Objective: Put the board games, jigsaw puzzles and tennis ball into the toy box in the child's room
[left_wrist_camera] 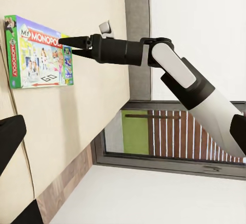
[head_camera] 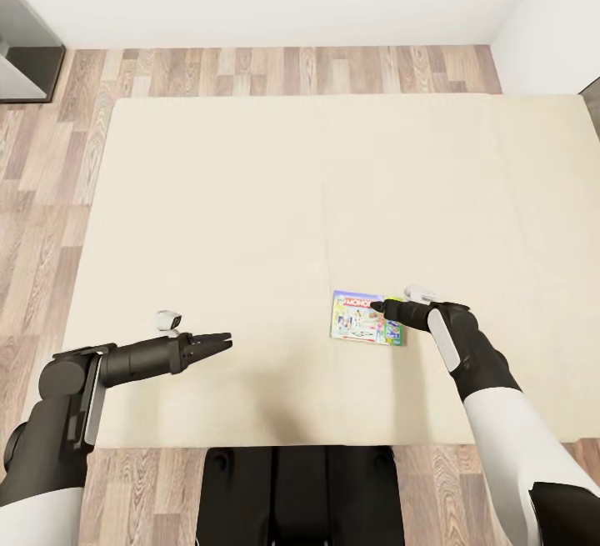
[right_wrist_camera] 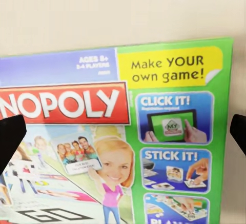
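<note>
The bed [head_camera: 250, 221] is seen from above in the head view as a broad beige pad across the middle of the frame, with wood floor [head_camera: 50, 162] along its upper and left sides and a white wall at the top.

One board game [head_camera: 367, 318] is laid flat on the bed, lower right of centre. It is a white-and-green box printed "MONOPOLY" (the right wrist view also reads "Make YOUR own game!" on its green side).

The right gripper [head_camera: 377, 307] is held over the box's upper right part, with its arm entering from the lower right corner of the frame. In the left wrist view the gripper [left_wrist_camera: 65, 43] is seen as a narrow pair of dark fingers, tips close together, at the top edge of the box [left_wrist_camera: 38, 55]; whether the box is touched cannot be told. In the right wrist view the box [right_wrist_camera: 123, 137] lies between two dark fingertips [right_wrist_camera: 10, 137] at the frame's edges.

The left gripper [head_camera: 223, 341] is held over bare bedding at lower left, well apart from the box, its fingers wide open with nothing between them.
</note>
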